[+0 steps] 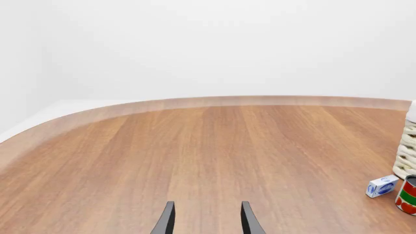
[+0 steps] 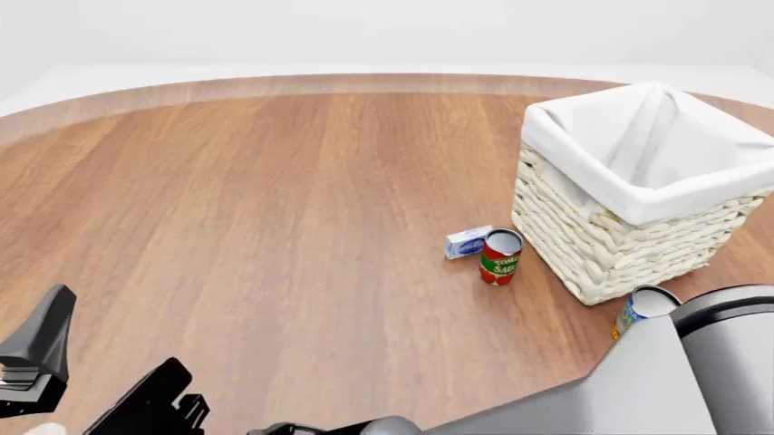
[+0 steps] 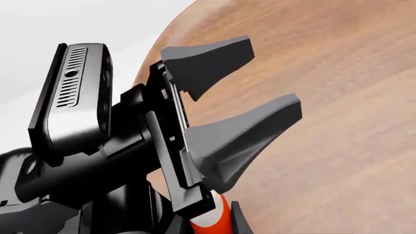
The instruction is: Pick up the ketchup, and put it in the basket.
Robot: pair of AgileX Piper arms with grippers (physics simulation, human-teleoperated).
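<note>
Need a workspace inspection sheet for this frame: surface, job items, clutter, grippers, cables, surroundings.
Surface: wood table, curved far edge.
Job's things: basket upright at the right, no ketchup seen in it; ketchup shows only as a red-and-white sliver in the right wrist view.
Clutter: small box and tomato can beside the basket; blue-yellow can half hidden by the right arm.
Grippers: left gripper jaws open, holding nothing; right gripper plainly in view, grip on ketchup unconfirmed.
Cables: nothing seen.
Surroundings: plain white backdrop.
</note>
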